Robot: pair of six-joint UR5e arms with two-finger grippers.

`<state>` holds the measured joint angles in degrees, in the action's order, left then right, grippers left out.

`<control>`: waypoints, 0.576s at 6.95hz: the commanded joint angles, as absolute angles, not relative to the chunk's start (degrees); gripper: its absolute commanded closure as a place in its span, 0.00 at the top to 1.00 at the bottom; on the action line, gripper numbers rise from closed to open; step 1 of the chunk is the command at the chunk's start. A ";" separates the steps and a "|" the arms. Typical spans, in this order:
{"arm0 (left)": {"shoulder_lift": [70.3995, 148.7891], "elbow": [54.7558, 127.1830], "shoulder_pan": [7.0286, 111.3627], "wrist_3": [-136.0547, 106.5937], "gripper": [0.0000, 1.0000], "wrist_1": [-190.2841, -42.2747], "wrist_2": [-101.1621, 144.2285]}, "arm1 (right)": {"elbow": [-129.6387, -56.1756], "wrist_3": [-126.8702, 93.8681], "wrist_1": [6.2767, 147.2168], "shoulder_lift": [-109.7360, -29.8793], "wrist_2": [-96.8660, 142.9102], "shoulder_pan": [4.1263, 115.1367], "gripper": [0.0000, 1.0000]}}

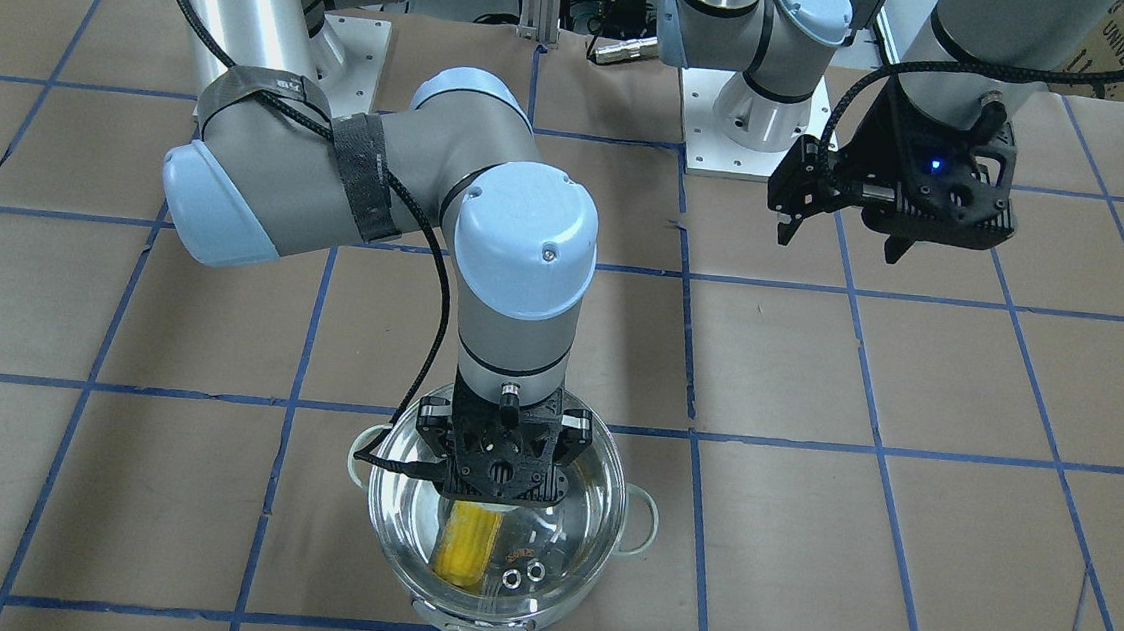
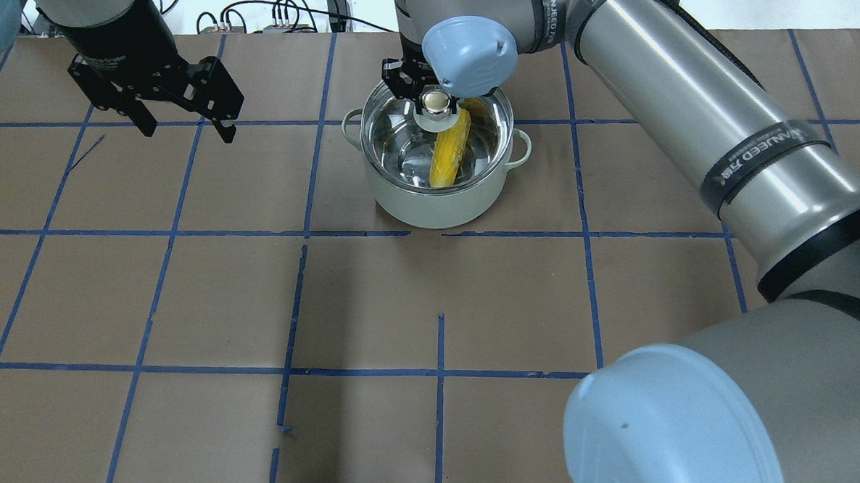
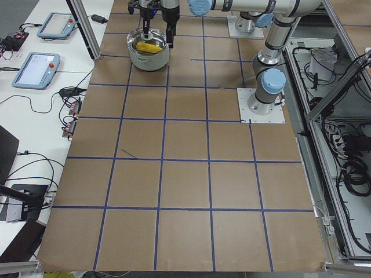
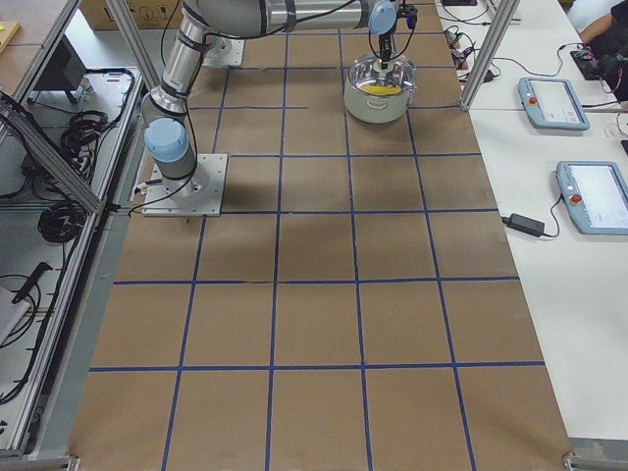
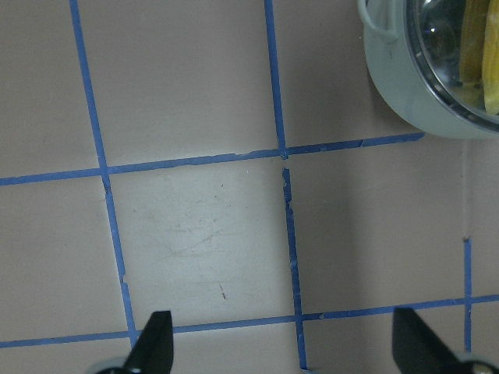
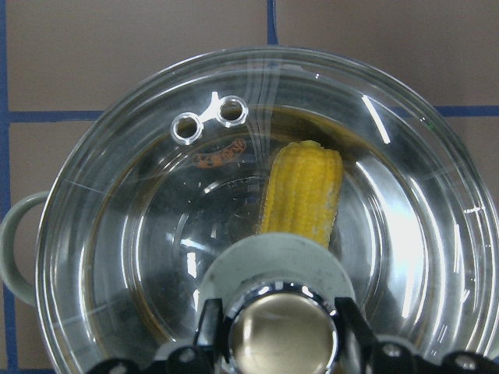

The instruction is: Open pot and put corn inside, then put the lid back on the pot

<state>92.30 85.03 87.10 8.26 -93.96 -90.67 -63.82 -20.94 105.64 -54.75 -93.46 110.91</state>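
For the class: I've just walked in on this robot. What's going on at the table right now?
The corn already lies inside the pot, and the lid covers it. The right gripper straddles the lid's knob; whether it grips is unclear. The left gripper hovers open, off to one side.

The blue-gridded brown table (image 2: 398, 305) carries the pot (image 2: 432, 202).

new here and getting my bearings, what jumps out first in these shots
The yellow corn lies in the pot under the clear lid, on the side of the table far from the robot. The right gripper sits straight above, closed on the lid's knob. The left gripper hangs open over the table, off to the side.
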 commanded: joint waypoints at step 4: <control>92.20 85.43 87.19 8.26 1.00 -94.04 -90.79 | -63.72 -21.09 105.21 -54.14 -92.55 110.92 0.06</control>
